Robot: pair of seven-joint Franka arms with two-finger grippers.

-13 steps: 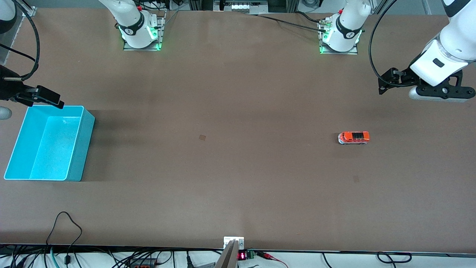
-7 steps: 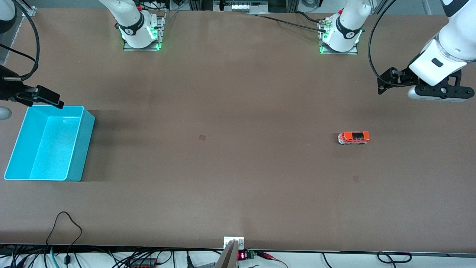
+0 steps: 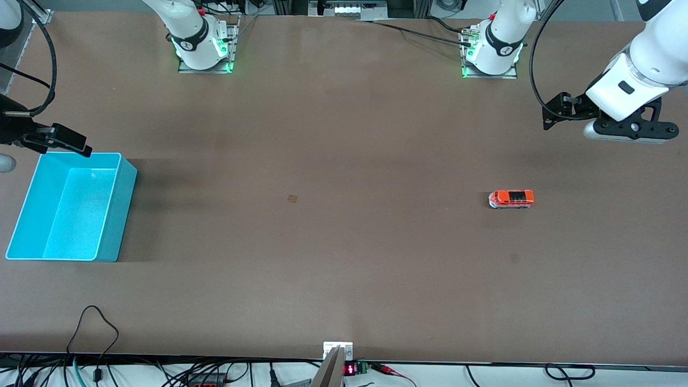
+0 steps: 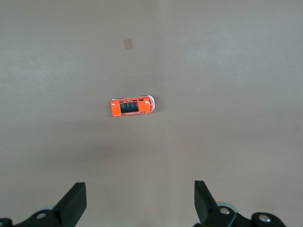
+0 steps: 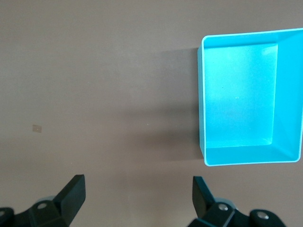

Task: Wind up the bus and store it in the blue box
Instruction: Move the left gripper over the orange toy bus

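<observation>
The small orange-red bus (image 3: 511, 198) stands on its wheels on the brown table toward the left arm's end; it also shows in the left wrist view (image 4: 132, 106). My left gripper (image 4: 139, 203) is open and empty, high over bare table, well apart from the bus; in the front view it (image 3: 626, 130) hangs at that end of the table. The blue box (image 3: 121, 215) stands empty at the right arm's end and shows in the right wrist view (image 5: 203, 118). My right gripper (image 5: 137, 201) is open and empty, over bare table beside the box.
A small darker square mark (image 3: 292, 198) lies mid-table. The arm bases (image 3: 201, 45) (image 3: 492, 51) stand along the table's edge farthest from the front camera. Cables (image 3: 97, 322) lie at the nearest edge. The table between bus and box is bare.
My left arm's hand has shifted a little toward the bases and the middle of the table. The bus, the box and the right arm have not moved.
</observation>
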